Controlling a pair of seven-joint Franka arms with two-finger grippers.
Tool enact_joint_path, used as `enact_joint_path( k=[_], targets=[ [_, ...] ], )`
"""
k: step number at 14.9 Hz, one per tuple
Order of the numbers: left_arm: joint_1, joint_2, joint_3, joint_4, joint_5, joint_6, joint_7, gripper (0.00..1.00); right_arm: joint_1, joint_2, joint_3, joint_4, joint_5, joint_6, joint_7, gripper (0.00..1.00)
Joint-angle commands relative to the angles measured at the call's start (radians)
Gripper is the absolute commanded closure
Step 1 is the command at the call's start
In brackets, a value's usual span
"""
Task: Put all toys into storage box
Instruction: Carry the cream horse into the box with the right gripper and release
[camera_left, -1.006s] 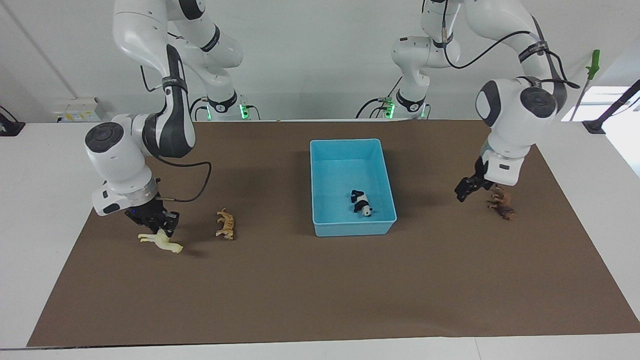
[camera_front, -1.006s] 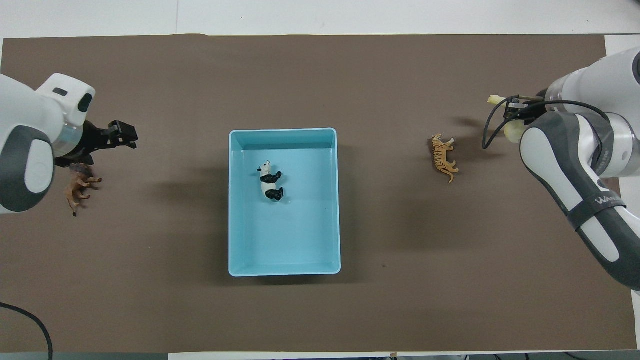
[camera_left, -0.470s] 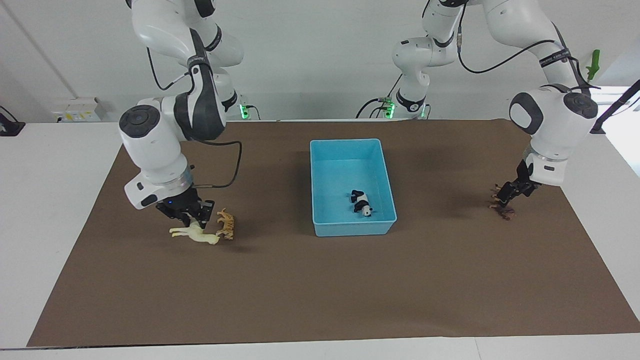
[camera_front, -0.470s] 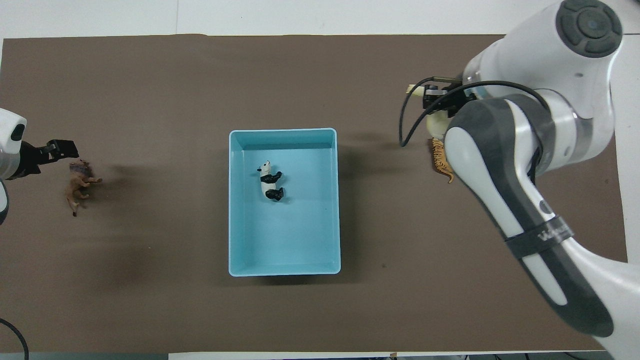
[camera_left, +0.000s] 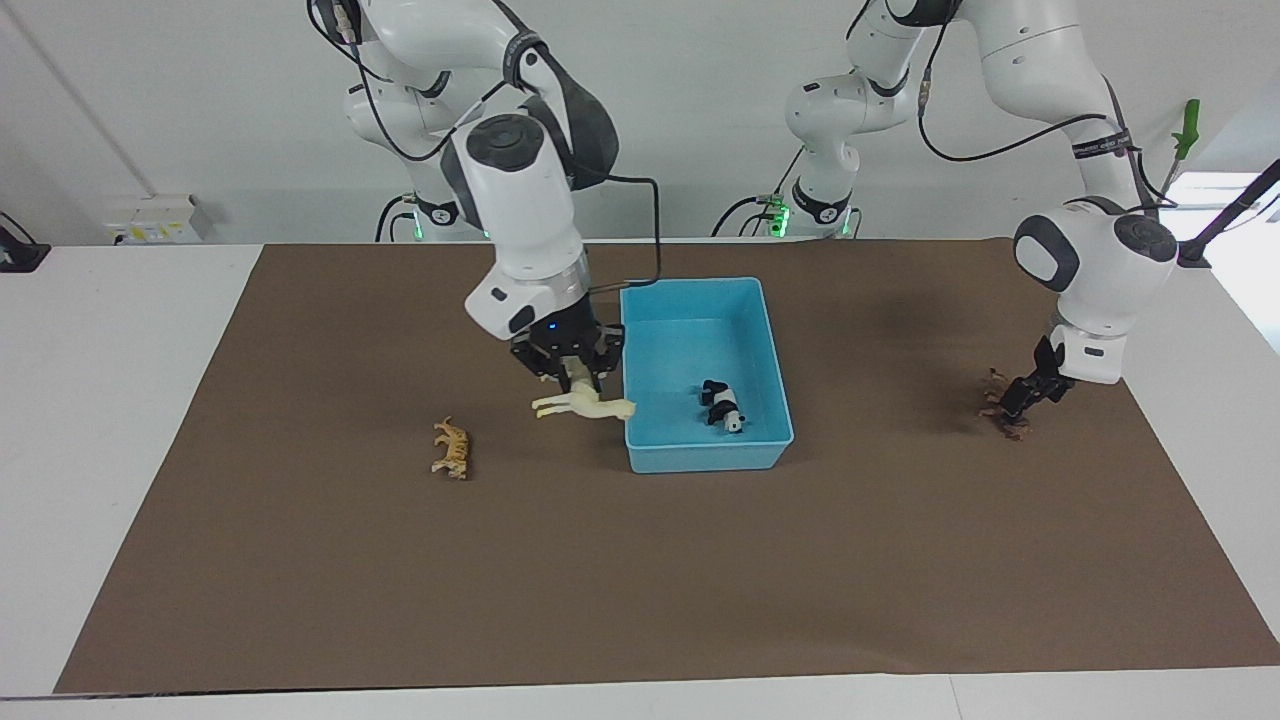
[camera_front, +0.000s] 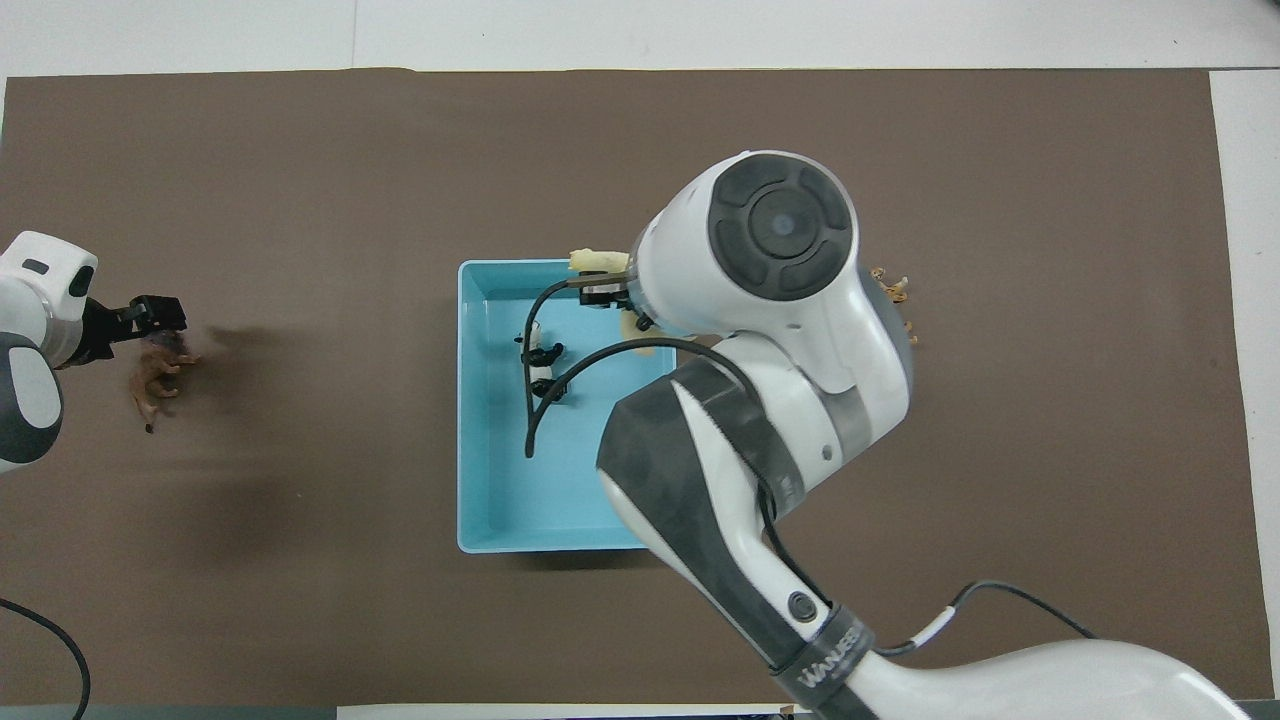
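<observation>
I have the cream horse (camera_left: 583, 404) clamped in the right claw (camera_left: 572, 378), raised just beside the blue storage box (camera_left: 771, 345); next I carry it over the rim and release beside the panda (camera_left: 722, 405). My left claw (camera_left: 1030, 388) sits at the brown maned animal (camera_left: 1003, 412), grip unclear. The tiger (camera_left: 451, 447) lies on the brown surface (camera_left: 640, 580), white wall above.

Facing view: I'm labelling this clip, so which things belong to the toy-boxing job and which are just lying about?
Job:
horse, held by right gripper
tiger
panda, in the box
brown animal, at left gripper
box

Lying about:
green tool
grey unit
brown mat
</observation>
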Motion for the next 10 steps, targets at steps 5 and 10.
enact_joint_path(
  k=[5,10],
  targets=[
    [0.015,0.04,-0.005,-0.006,0.012,0.077,0.09,0.0,0.086,-0.005,-0.018,0.004,-0.078,-0.112,0.118,0.0],
    [0.018,0.046,-0.005,-0.006,0.012,0.088,0.09,0.39,-0.146,-0.008,-0.019,-0.002,-0.117,-0.125,-0.202,0.0]
  ],
)
